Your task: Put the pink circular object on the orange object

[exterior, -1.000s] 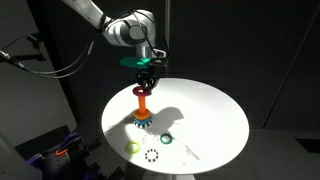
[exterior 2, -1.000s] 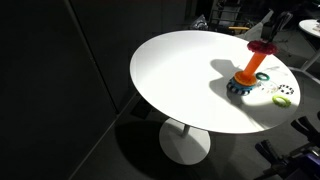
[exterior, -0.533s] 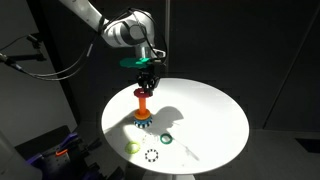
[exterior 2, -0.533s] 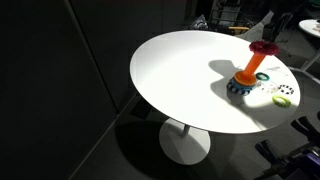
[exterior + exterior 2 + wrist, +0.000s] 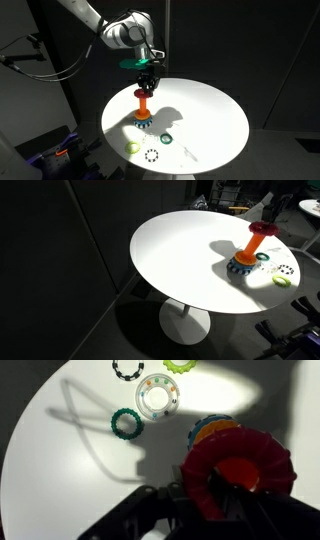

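The pink ring (image 5: 200, 475) is held in my gripper (image 5: 205, 495), which is shut on its near edge. In the wrist view the orange peg's top (image 5: 240, 473) shows through the ring's hole. In both exterior views the ring (image 5: 142, 92) (image 5: 264, 227) sits at the top of the orange peg (image 5: 143, 105) (image 5: 256, 243), which rises from a base of stacked orange and blue rings (image 5: 143, 123) (image 5: 240, 265). My gripper (image 5: 146, 80) hangs right above it.
The round white table (image 5: 210, 110) (image 5: 180, 250) also bears a dark green ring (image 5: 126, 423) (image 5: 167, 138), a white ring with coloured dots (image 5: 158, 399), a black-dotted ring (image 5: 127, 369) (image 5: 151, 155) and a yellow-green ring (image 5: 181, 364) (image 5: 133, 147).
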Motion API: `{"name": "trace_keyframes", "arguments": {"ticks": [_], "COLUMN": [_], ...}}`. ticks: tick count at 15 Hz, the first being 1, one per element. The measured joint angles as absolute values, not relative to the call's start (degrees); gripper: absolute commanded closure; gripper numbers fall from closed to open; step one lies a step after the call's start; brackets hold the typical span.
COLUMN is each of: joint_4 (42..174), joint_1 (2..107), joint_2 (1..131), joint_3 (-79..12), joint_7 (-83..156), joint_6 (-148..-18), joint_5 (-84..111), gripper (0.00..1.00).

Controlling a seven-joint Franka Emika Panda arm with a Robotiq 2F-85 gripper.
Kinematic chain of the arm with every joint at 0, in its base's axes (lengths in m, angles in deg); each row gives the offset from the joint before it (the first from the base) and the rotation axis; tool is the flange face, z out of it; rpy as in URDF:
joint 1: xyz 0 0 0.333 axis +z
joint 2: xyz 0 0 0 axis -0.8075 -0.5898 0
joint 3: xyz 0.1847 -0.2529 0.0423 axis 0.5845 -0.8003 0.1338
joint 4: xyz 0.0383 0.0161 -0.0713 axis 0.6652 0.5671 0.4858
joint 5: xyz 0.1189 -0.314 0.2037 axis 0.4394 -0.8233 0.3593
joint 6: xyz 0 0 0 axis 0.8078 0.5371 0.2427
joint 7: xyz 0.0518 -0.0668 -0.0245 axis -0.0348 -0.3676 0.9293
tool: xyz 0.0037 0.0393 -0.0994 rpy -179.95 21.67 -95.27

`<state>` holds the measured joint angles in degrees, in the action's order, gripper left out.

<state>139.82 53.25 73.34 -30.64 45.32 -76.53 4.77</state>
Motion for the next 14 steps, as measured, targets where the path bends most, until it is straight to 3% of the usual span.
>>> {"name": "trace_keyframes", "arguments": {"ticks": [5,14], "joint_4": [140.18,141.19], "joint_1": [53.25,53.26], "joint_2": [73.47,73.60], "joint_3": [-30.65,-30.59], "joint_7": [45.31,45.31], "joint_6": [-77.25,-77.62], "joint_5": [4.77,4.77], "gripper": [0.00,0.00]}}
